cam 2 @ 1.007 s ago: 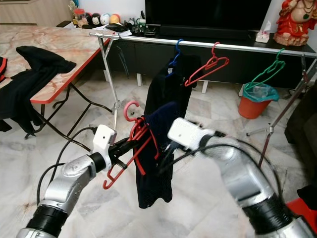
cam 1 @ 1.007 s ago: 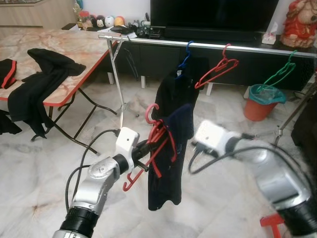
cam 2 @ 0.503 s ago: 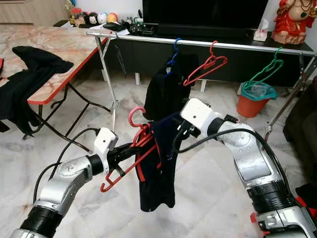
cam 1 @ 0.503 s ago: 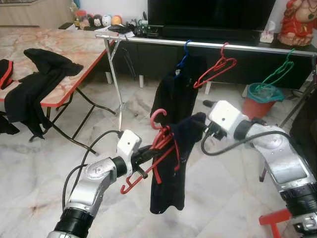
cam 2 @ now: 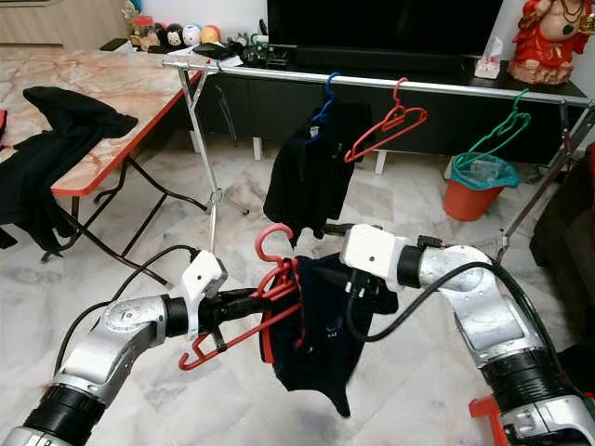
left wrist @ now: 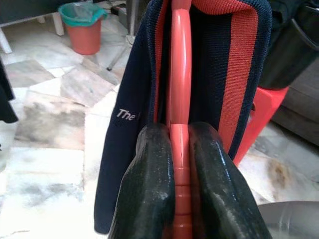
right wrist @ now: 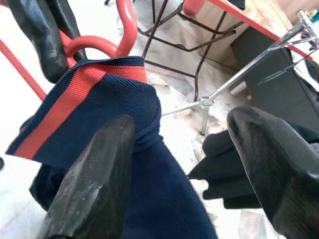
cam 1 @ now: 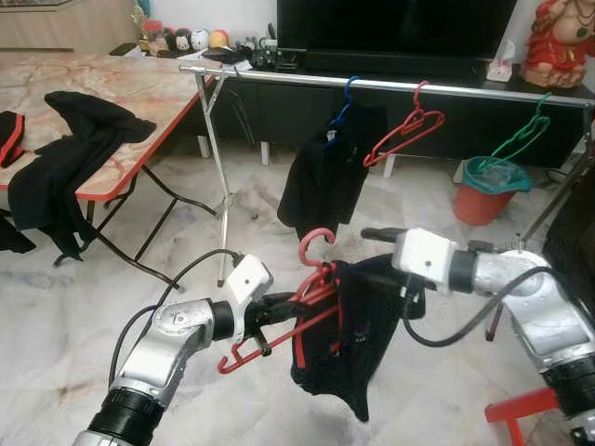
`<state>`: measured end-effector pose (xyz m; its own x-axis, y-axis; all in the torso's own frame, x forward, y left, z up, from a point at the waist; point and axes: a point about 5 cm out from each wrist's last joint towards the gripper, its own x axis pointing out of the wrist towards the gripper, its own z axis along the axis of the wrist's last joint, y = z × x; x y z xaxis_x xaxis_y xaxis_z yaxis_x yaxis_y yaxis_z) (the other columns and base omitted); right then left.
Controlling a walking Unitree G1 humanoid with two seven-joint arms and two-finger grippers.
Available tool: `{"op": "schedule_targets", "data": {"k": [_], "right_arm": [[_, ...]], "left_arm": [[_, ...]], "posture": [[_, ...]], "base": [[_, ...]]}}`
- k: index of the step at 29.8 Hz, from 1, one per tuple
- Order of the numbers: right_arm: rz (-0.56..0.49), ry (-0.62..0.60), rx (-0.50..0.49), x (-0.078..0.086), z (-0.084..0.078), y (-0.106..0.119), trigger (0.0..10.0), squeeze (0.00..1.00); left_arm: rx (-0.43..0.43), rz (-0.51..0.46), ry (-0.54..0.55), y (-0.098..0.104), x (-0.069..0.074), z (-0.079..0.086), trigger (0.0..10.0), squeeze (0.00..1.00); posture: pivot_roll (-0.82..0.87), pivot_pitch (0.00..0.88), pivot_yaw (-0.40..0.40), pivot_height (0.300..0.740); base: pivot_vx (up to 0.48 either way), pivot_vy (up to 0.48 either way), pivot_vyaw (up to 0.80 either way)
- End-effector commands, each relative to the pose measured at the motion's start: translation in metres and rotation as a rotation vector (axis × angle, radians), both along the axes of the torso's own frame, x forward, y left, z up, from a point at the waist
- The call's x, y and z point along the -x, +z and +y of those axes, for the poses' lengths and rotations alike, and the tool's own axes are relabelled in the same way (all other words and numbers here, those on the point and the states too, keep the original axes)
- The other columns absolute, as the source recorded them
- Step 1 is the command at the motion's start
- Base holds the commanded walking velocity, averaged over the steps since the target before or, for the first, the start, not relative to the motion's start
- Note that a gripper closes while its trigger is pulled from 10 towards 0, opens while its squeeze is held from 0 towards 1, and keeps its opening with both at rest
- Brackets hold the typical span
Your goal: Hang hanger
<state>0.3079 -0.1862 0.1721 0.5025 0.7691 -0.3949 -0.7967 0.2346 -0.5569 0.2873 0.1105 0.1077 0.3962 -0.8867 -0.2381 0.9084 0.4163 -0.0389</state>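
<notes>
Two black fingers of the left gripper (left wrist: pixel 180 164) were clamped on the stem of a red hanger (cam 1: pixel 311 279), which it held out in front of the robot with a navy garment (cam 1: pixel 349 344) with a red stripe draped over it, low before the clothes rail (cam 1: pixel 390 85). Just to the right, the right gripper (right wrist: pixel 184 174) had its fingers spread wide apart, one fingertip (right wrist: pixel 107 149) against the garment's collar. On the rail hung a dark garment (cam 1: pixel 325 177), another red hanger (cam 1: pixel 404 135) and a green hanger (cam 1: pixel 521 139).
</notes>
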Motion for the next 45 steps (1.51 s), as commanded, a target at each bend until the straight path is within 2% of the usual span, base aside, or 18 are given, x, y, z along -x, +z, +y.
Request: {"op": "schedule_targets", "data": {"k": [1, 6, 15, 19, 22, 24, 27, 30, 33, 35, 38, 45], "right_arm": [[0.018, 0.039, 0.029, 0.002, -0.006, 0.003, 10.0, 0.0], [0.053, 0.084, 0.07, 0.003, -0.017, 0.005, 10.0, 0.0], [0.083, 0.157, 0.098, 0.006, -0.015, -0.001, 10.0, 0.0], [0.161, 0.218, 0.11, 0.011, -0.013, -0.008, 10.0, 0.0], [0.181, 0.233, 0.112, 0.012, -0.013, -0.011, 10.0, 0.0], [0.233, 0.269, 0.147, 0.017, -0.014, -0.018, 10.0, 0.0], [0.247, 0.267, 0.133, 0.017, -0.013, -0.021, 10.0, 0.0], [0.303, 0.303, 0.158, 0.021, -0.014, -0.027, 10.0, 0.0], [0.275, 0.281, 0.168, 0.018, -0.014, -0.03, 10.0, 0.0], [0.23, 0.238, 0.132, 0.01, -0.011, -0.029, 10.0, 0.0], [0.213, 0.223, 0.124, 0.006, -0.009, -0.029, 10.0, 0.0], [0.245, 0.237, 0.13, 0.006, -0.007, -0.036, 10.0, 0.0]], "left_arm": [[0.0, -0.04, -0.057, 0.012, -0.001, -0.002, 10.0, 0.0], [-0.029, -0.035, -0.091, 0.011, 0.0, 0.001, 10.0, 0.0], [-0.045, -0.024, -0.173, 0.013, 0.007, 0.0, 10.0, 0.0], [-0.054, -0.034, -0.202, 0.015, 0.007, -0.002, 10.0, 0.0], [-0.055, -0.036, -0.207, 0.016, 0.006, -0.002, 10.0, 0.0], [-0.056, -0.042, -0.219, 0.018, 0.006, -0.004, 10.0, 0.0], [-0.057, -0.042, -0.223, 0.018, 0.007, -0.005, 10.0, 0.0], [-0.055, -0.045, -0.227, 0.019, 0.007, -0.006, 10.0, 0.0], [-0.052, -0.047, -0.233, 0.02, 0.007, -0.007, 10.0, 0.0], [-0.05, -0.051, -0.239, 0.022, 0.008, -0.008, 10.0, 0.0], [-0.049, -0.052, -0.242, 0.022, 0.008, -0.009, 10.0, 0.0], [-0.047, -0.05, -0.249, 0.022, 0.008, -0.011, 10.0, 0.0]], "posture": [[0.0, 0.0, -0.022, 0.74], [-0.01, 0.0, -0.023, 0.74], [0.0, 0.0, -0.026, 0.74], [0.0, 0.0, -0.028, 0.74], [0.0, 0.0, -0.029, 0.74], [0.0, 0.0, -0.03, 0.74], [0.0, 0.0, -0.032, 0.74], [0.01, 0.0, -0.034, 0.74], [0.01, 0.0, -0.036, 0.74], [0.01, 0.0, -0.038, 0.74], [0.01, 0.0, -0.038, 0.74], [0.01, 0.0, -0.038, 0.74]], "base": [[0.0, 0.0, 0.0], [0.0, 0.0, 0.0], [0.0, 0.0, 0.0], [0.0, 0.0, 0.0], [0.0, 0.0, 0.0], [0.0, 0.0, 0.0], [0.0, 0.0, 0.0], [0.0, 0.0, 0.0], [0.0, 0.0, 0.0], [0.0, 0.0, 0.0], [0.0, 0.0, 0.0], [0.0, 0.0, 0.0]]}}
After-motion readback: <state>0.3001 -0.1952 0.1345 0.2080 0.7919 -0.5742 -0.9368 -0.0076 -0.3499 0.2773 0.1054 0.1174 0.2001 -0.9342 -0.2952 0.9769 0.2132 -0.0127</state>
